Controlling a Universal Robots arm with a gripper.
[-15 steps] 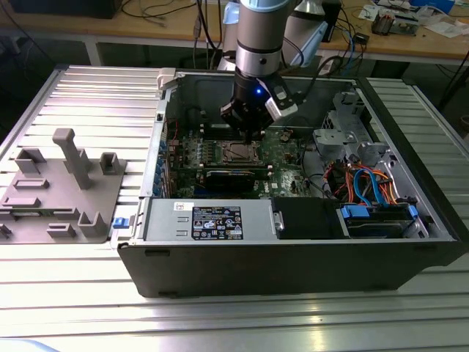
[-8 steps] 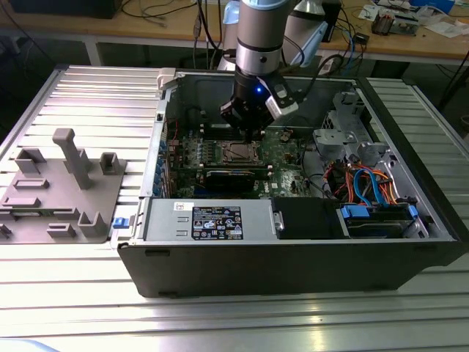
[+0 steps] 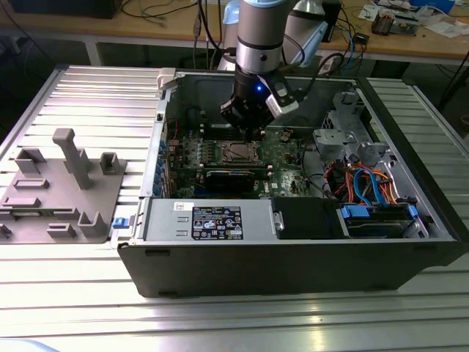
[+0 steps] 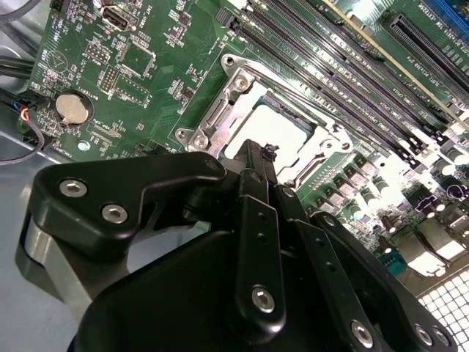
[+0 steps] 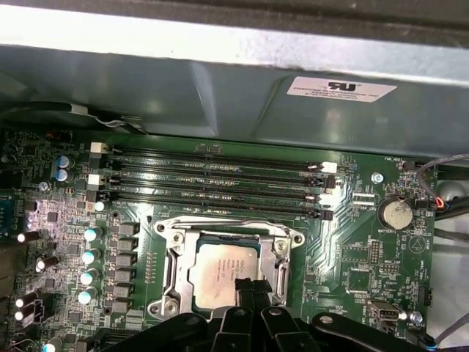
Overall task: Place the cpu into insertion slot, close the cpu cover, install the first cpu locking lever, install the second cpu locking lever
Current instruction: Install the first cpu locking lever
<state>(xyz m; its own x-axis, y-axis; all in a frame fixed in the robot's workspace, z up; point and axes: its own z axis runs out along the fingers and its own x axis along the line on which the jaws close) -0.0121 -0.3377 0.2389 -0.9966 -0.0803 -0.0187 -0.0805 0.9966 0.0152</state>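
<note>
Exterior view: a robot arm reaches down into an open computer case (image 3: 293, 242) that lies on its side on a ribbed metal table (image 3: 88, 95). Its gripper (image 3: 248, 126) hangs just above the insertion slot (image 3: 239, 152) near the middle of the green motherboard (image 3: 282, 150). A grey plastic fixture (image 3: 58, 191) sits on the table, well apart, toward the exterior view's left.

Second wrist view: the black gripper (image 4: 258, 158) fills the foreground, its fingers (image 4: 253, 183) drawn together to a narrow tip with no visible gap and nothing seen between them. The tip points at the cpu (image 4: 275, 132), whose pale metal top shows through the square window of the cpu cover (image 4: 220, 121). The cover appears to lie flat over the chip, likely to hold it seated. A coin battery (image 4: 73, 108) sits on the board, well apart.

First wrist view: the cpu (image 5: 220, 270) rests inside the insertion slot (image 5: 165, 268), framed by the silver cpu cover (image 5: 223, 231). The closed gripper (image 5: 249, 287) tip sits at the chip's edge; I cannot tell whether it touches. Long memory slots (image 5: 212, 183) run beside the socket. Whether the locking levers are latched is unclear.
</note>
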